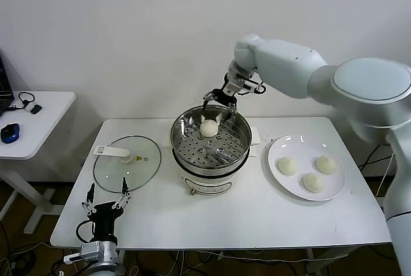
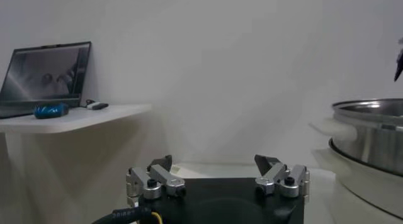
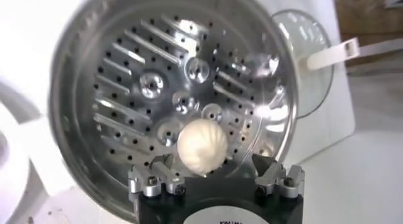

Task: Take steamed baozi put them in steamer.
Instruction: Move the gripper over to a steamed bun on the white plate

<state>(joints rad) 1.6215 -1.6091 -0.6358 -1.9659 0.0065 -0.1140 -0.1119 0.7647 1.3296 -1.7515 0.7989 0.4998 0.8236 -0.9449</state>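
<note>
head view: the steamer (image 1: 210, 149) stands mid-table, a shiny round pot on a white base. one steamed baozi (image 1: 209, 128) lies on its perforated tray, toward the 12 o'clock edge of the pot. the right gripper (image 1: 220, 103) hangs just above that rim, at 12 o'clock from the bun, fingers spread wide and holding nothing. at 3 o'clock from the steamer a white plate (image 1: 277, 149) carries three more buns (image 1: 287, 166), (image 1: 325, 164), (image 1: 313, 183). at 9 o'clock from the steamer a glass lid (image 1: 126, 163) lies flat on the table (image 1: 225, 218). the left gripper (image 1: 106, 199) sits low at the table's near-left edge, at 6 o'clock from the lid, jaws apart and empty. a small side table (image 1: 38, 122) stands off to the left with a blue mouse (image 1: 9, 133) on it.

left wrist view: the left gripper (image 2: 217, 175) shows its two fingers spread with nothing between them. the steamer's steel wall (image 2: 371, 134) rises to one side; a laptop (image 2: 45, 77) rests on the side table.

right wrist view: the right gripper (image 3: 214, 181) is wide open, and the baozi (image 3: 202, 146) sits on the holed tray between and beyond the fingertips, free of both. the glass lid (image 3: 302, 49) shows past the pot rim.
</note>
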